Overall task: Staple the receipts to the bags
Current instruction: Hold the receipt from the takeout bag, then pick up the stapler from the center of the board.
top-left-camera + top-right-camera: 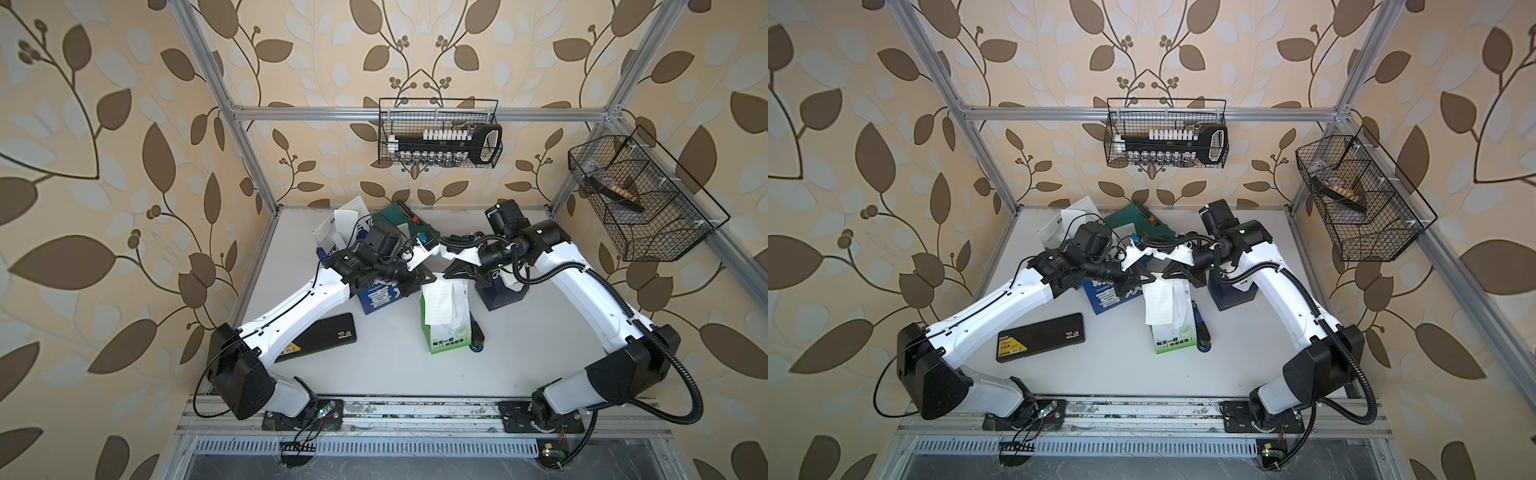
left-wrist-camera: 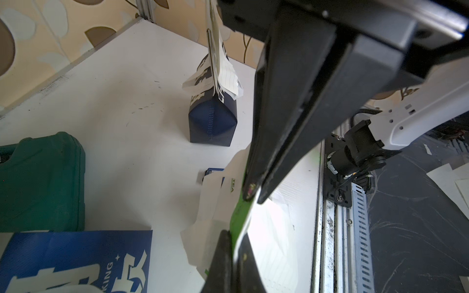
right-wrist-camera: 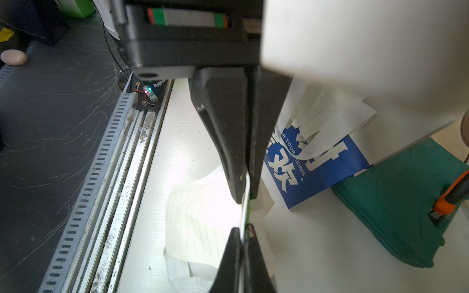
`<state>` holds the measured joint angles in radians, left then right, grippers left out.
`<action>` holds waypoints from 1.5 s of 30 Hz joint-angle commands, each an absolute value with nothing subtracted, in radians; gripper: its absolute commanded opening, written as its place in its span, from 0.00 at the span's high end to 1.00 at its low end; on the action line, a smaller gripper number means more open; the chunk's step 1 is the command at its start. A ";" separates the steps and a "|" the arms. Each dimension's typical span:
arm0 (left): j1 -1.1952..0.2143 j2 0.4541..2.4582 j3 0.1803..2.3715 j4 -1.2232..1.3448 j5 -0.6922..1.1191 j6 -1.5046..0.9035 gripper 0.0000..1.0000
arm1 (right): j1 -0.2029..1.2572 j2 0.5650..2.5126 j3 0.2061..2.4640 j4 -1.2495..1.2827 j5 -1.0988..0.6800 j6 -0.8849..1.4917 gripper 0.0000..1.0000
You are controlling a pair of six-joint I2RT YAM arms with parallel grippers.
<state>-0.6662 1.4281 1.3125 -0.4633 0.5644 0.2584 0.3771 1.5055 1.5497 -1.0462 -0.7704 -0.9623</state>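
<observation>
The green-and-white bag (image 1: 449,340) stands mid-table with a white lined receipt (image 1: 440,305) hanging down its front. My left gripper (image 1: 430,277) is shut on the bag's top edge from the left. My right gripper (image 1: 449,274) is shut on the same edge from the right, tip to tip. The left wrist view has my left gripper (image 2: 232,241) pinching the green edge (image 2: 238,215). In the right wrist view my right gripper (image 3: 244,232) pinches the edge beside the receipt (image 3: 200,223). One navy bag (image 1: 505,295) stands under the right arm and a second navy bag (image 1: 382,301) lies under the left.
A dark green case (image 1: 399,216) lies at the back. Another bag with a receipt (image 1: 336,230) sits beside it. A flat black box (image 1: 328,332) lies front left. A dark blue and black tool (image 1: 476,336) sits just right of the green bag. Wire baskets (image 1: 438,133) hang on the frame.
</observation>
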 commanded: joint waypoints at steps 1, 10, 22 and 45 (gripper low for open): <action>-0.681 1.395 1.325 -0.466 0.503 0.248 1.00 | 0.372 1.432 1.471 -0.856 -0.738 -0.810 0.87; -0.681 1.291 1.279 -0.473 0.283 0.236 1.00 | 0.369 1.089 1.001 -0.244 -0.081 -0.166 0.44; -0.662 1.206 1.192 -0.501 0.244 0.270 1.00 | 0.470 1.004 0.685 -0.471 -0.013 0.521 0.43; -0.660 1.187 1.134 -0.435 0.349 0.176 1.00 | 0.623 1.363 0.724 -0.391 0.256 0.582 0.49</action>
